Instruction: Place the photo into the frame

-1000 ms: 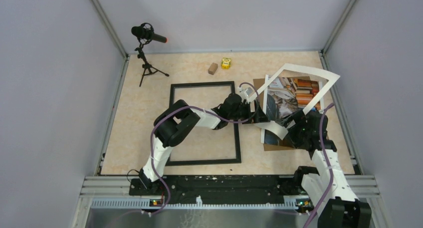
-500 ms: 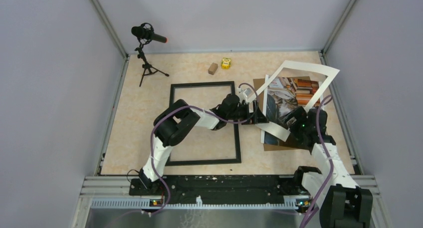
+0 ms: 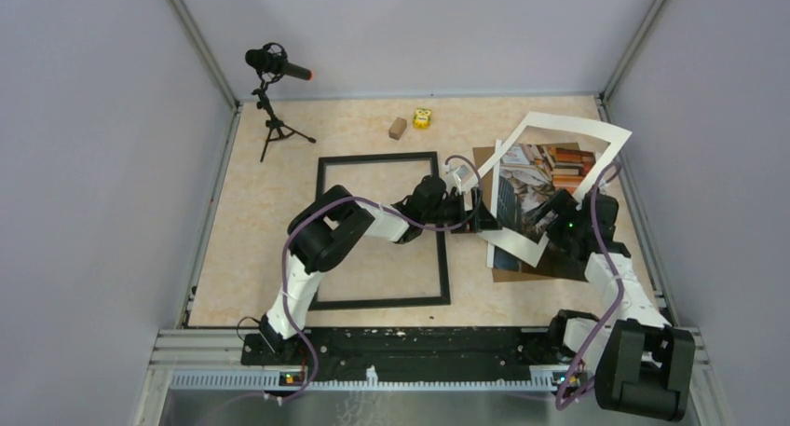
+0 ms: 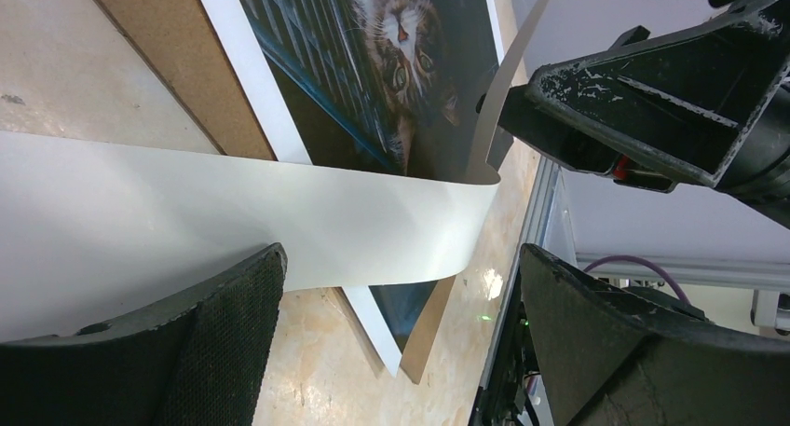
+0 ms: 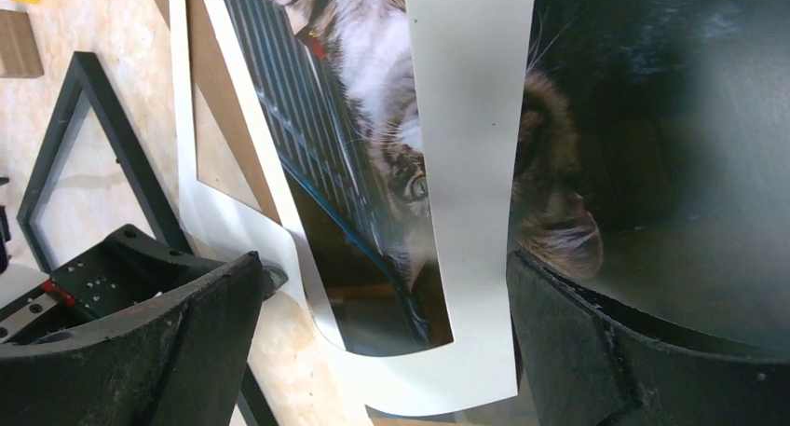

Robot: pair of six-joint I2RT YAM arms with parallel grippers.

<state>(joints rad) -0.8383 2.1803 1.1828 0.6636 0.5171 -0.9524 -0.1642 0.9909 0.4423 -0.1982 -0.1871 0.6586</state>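
The black frame [image 3: 380, 158] lies flat at mid table; its corner also shows in the right wrist view [image 5: 70, 128]. The cat photo [image 3: 545, 170] lies on the brown backing board [image 3: 517, 272] at the right. A white cut-out border sheet [image 3: 568, 125] arches up over the print. My left gripper [image 3: 483, 219] is open at the photo's left edge, with the white strip [image 4: 233, 212] resting across one finger. My right gripper [image 3: 545, 223] is open over the photo's near part, with the white strip [image 5: 466, 165] running between its fingers above the cat [image 5: 373, 118].
A microphone on a tripod [image 3: 275, 67] stands at the back left. A small brown block [image 3: 398, 128] and a yellow toy [image 3: 422, 117] sit near the back wall. A metal rail [image 3: 652, 258] and grey walls bound the right side.
My right gripper has moved up and to the right over the photo. The raised white sheet has shifted a little. My left gripper has hardly moved.
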